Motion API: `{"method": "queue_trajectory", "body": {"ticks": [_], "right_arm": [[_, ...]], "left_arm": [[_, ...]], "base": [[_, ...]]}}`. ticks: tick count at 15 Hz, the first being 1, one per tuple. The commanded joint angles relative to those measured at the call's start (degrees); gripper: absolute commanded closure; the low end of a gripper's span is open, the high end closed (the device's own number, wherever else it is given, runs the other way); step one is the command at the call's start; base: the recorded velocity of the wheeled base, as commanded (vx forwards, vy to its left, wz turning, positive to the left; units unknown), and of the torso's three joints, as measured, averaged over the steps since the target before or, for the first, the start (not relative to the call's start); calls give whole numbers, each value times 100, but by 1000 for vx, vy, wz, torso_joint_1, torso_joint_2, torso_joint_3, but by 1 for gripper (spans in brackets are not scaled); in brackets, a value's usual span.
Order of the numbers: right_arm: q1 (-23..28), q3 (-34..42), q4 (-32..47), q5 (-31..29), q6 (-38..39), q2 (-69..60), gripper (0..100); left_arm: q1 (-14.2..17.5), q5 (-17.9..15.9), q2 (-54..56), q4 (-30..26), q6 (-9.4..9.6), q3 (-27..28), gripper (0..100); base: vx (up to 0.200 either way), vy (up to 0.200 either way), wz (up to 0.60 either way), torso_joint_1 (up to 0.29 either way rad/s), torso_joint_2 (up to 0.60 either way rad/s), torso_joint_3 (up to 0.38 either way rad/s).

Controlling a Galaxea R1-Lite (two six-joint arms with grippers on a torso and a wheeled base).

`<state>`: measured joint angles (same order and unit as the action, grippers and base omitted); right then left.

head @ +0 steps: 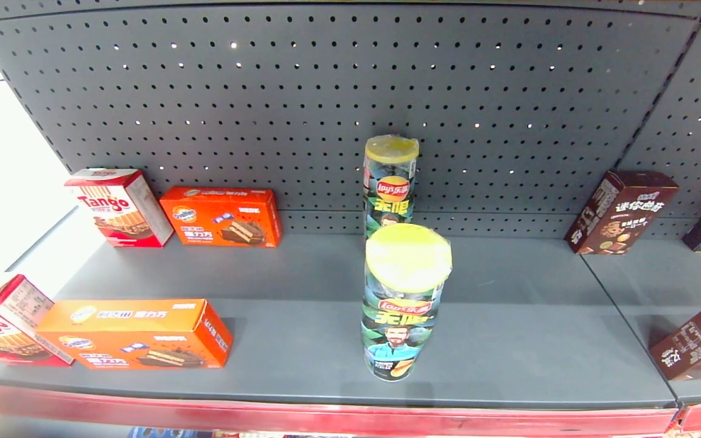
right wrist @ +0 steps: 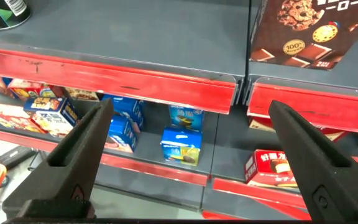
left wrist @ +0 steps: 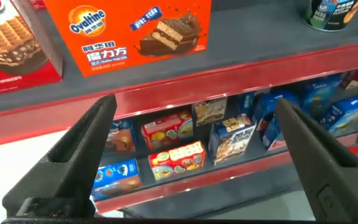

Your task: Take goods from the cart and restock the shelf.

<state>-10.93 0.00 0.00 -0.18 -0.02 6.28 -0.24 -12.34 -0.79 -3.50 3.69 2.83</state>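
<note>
Found open room on shelf (head: 509,340) right of front can (head: 407,304); saw left gripper (left wrist: 194,109) and right gripper (right wrist: 190,107) spread wide, empty, out before red lip (head: 326,417), apart from can.

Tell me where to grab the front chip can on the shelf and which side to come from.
Grip the front chip can around its round body, midway below the yellow lid, coming in from the shelf's open front. It stands upright with bare shelf on both sides, and a second can stands behind it, so a side-to-side pinch probably suits best.
</note>
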Motion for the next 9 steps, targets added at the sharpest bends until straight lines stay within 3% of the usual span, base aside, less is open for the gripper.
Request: {"method": "queue_trajectory", "body": {"ticks": [1,2,4,5,7,9], "right_arm": [[-5,0,0,1,2,23,0],[4,0,0,1,-6,23,0],[-5,0,0,1,-6,14,0],[-5,0,0,1,2,14,0],[-5,0,0,1,2,23,0],[-5,0,0,1,2,14,0]], "left_arm": [[7,531,9,95,9,-46,0],[16,1067,9,218,123,-230,0],[16,1172,9,332,79,-283,0],[16,1040,9,332,35,-283,0],[16,1014,9,332,-211,-283,0],[16,1023,9,332,-246,-283,0]], "base": [[0,0,0,0,0,0],[0,0,0,0,0,0],[0,0,0,0,0,0],[0,0,0,0,0,0],[0,0,0,0,0,0],[0,0,0,0,0,0]]}}
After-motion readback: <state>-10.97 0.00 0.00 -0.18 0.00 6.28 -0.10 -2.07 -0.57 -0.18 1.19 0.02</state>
